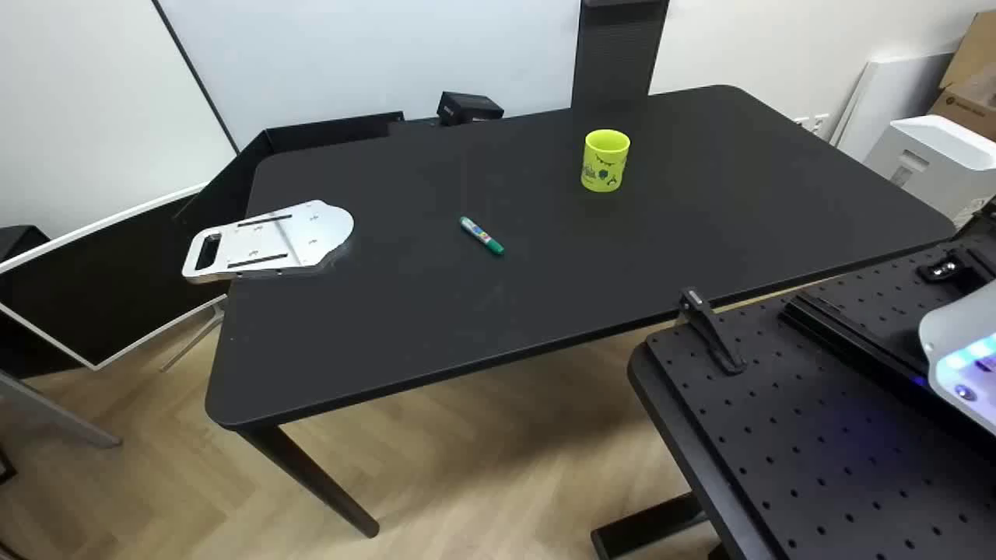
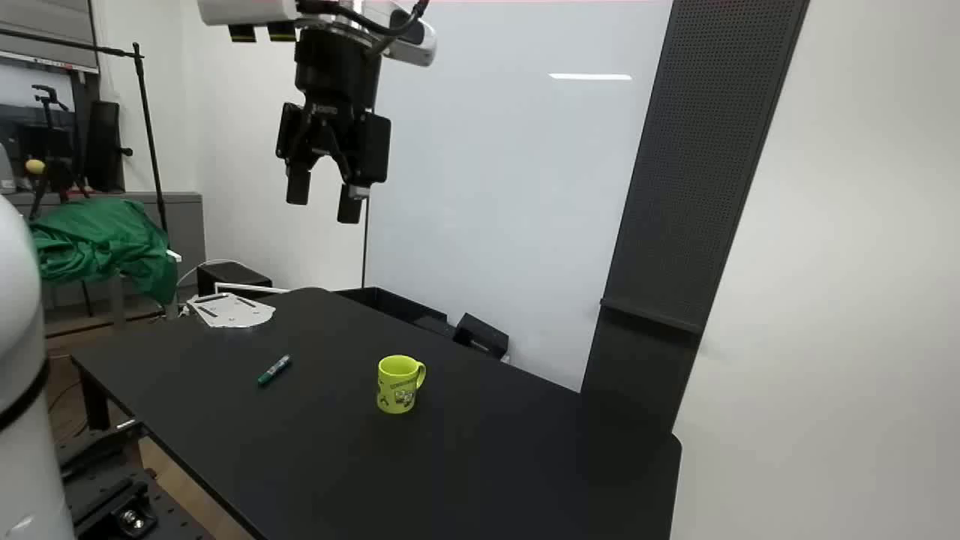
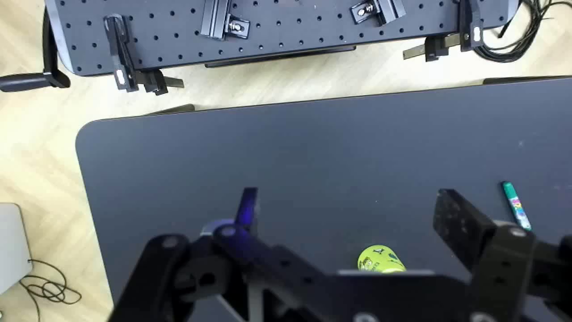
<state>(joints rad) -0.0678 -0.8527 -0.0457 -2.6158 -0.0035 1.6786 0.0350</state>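
Observation:
My gripper (image 2: 324, 198) hangs high over the table with its fingers spread wide and nothing between them. In the wrist view, the gripper (image 3: 347, 201) stands open above bare black tabletop. A yellow-green mug (image 2: 396, 385) with printed figures stands upright on the table; its handle shows in that exterior view. From the wrist, the mug (image 3: 379, 259) is partly hidden behind the gripper's body. A green-and-white marker (image 1: 482, 236) lies on the table apart from the mug. The marker (image 3: 516, 205) also appears at the right in the wrist view. The gripper touches neither.
The black table (image 1: 436, 311) has a white plate with a handle slot (image 1: 268, 237) overhanging one edge. A perforated black bench (image 3: 286, 31) with clamps stands beside it across a gap. A dark panel (image 2: 697, 165) and a whiteboard (image 2: 517, 187) rise behind the table.

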